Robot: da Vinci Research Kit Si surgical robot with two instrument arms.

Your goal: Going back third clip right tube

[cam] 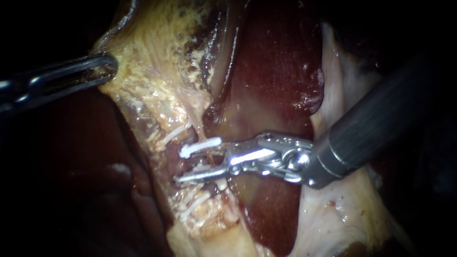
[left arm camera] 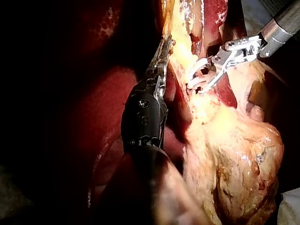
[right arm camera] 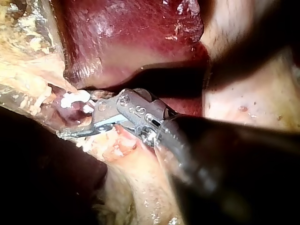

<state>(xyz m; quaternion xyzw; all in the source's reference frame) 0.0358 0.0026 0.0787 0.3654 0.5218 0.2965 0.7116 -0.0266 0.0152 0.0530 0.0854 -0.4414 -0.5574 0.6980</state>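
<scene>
White clip (cam: 200, 147): short, bright, bar-shaped, lying crosswise on the pale stringy tissue at the edge of the yellow fatty tissue (cam: 152, 85), just beside the dark red liver (cam: 271, 71). In the left wrist view it shows as white loops (left arm camera: 196, 70) wrapped around a thin strand. In the right wrist view it shows as small white lumps (right arm camera: 72, 99). I cannot tell from the endoscope view which tube carries it, nor count the clips with certainty.

Right instrument (cam: 376, 128): the dark shaft enters from the right and slopes down to a bright metal wrist. My right claw (cam: 202, 163) stands apart. The lower half is a long thin silver bar reaching under the clip site. The upper half is shorter and ends right at the clip's near end. The clip lies in line with the upper half; I cannot tell whether they touch. The same open gap shows in both wrist views (left arm camera: 206, 77) (right arm camera: 79, 119).

Left instrument (cam: 57, 78): the shaft enters from the left, nearly level. My left claw (cam: 107, 64) is closed on the edge of the yellow fatty tissue, well apart from the clip. In its own wrist view it is seen edge-on (left arm camera: 161, 56), its halves together against that tissue.
</scene>
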